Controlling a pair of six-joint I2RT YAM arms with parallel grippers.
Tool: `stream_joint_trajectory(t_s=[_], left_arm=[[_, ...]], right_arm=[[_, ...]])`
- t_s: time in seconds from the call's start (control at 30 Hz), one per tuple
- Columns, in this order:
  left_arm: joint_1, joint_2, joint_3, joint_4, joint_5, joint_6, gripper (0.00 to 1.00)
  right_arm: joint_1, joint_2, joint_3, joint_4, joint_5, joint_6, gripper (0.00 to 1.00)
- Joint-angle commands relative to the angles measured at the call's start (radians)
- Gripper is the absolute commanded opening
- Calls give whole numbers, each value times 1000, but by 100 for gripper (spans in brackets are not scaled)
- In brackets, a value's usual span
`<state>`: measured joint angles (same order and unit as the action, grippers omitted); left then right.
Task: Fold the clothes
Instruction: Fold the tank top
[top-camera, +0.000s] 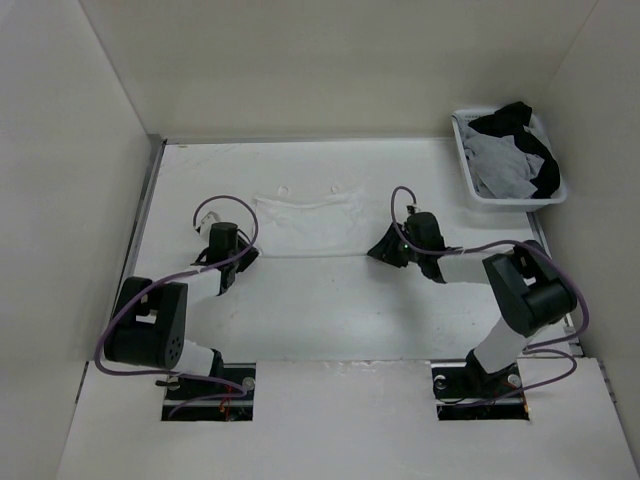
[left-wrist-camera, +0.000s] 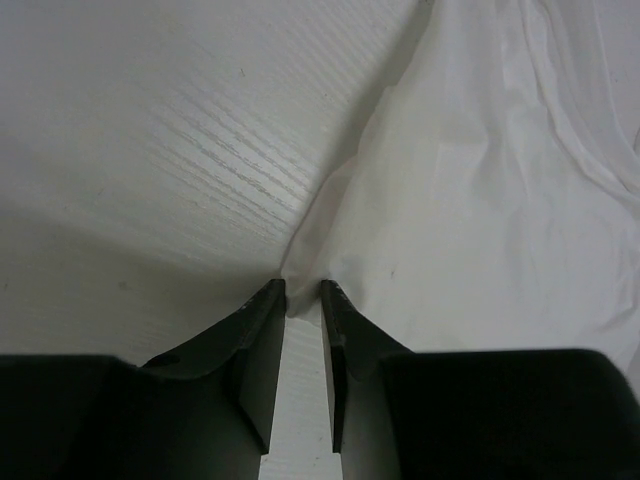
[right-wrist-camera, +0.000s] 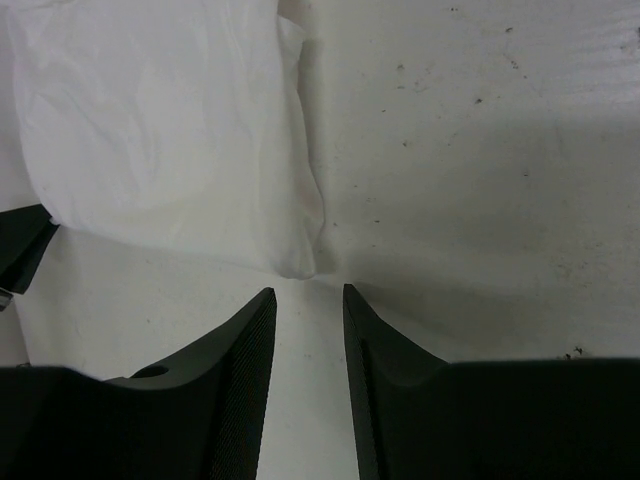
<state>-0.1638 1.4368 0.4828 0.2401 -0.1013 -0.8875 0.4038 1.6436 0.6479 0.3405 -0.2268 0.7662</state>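
Note:
The clothes (top-camera: 310, 225), a thin white top, lie spread flat on the white table, straps toward the back. My left gripper (top-camera: 243, 258) sits at the near left corner. In the left wrist view its jaws (left-wrist-camera: 303, 290) stand narrowly apart, with that corner of the clothes (left-wrist-camera: 470, 200) bunched between the tips. My right gripper (top-camera: 383, 250) is at the near right corner. In the right wrist view it (right-wrist-camera: 310, 293) is open, and the corner of the clothes (right-wrist-camera: 170, 130) lies just ahead of its tips, not between them.
A white basket (top-camera: 467, 175) at the back right holds a grey garment (top-camera: 500, 165) and a black garment (top-camera: 525, 135). White walls enclose the table on the left, the back and the right. Purple cables loop over both arms.

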Motion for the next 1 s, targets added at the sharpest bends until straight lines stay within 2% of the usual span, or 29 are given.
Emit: stream_joint_trajectory(t_s=[0.0, 0.33, 0.4, 0.5, 0.57, 0.67, 0.77, 0.87, 0.97], left_arm=[[8, 19, 0, 1, 8, -4, 19], [10, 4, -1, 18, 17, -11, 2], [4, -53, -9, 10, 31, -11, 0], [-25, -261, -29, -72, 48, -14, 0], [-56, -460, -20, -201, 38, -7, 0], [-93, -758, 40, -427, 11, -4, 0], [-127, -924, 163, -623, -12, -10, 0], [-170, -973, 282, -748, -15, -17, 0], [-207, -975, 321, -779, -29, -27, 0]], right_arm=[[-13, 47, 45, 87, -39, 28, 34], [-23, 114, 38, 213, -51, 67, 7], [-21, 55, 4, 218, -40, 67, 4], [-18, -139, -85, 174, -22, 59, 4], [11, -334, -146, 67, -3, 51, 4], [103, -694, -195, -191, 87, 25, 4], [209, -1005, -145, -501, 206, 27, 4], [315, -1157, -35, -719, 308, 33, 4], [396, -1156, 50, -787, 374, 25, 4]])
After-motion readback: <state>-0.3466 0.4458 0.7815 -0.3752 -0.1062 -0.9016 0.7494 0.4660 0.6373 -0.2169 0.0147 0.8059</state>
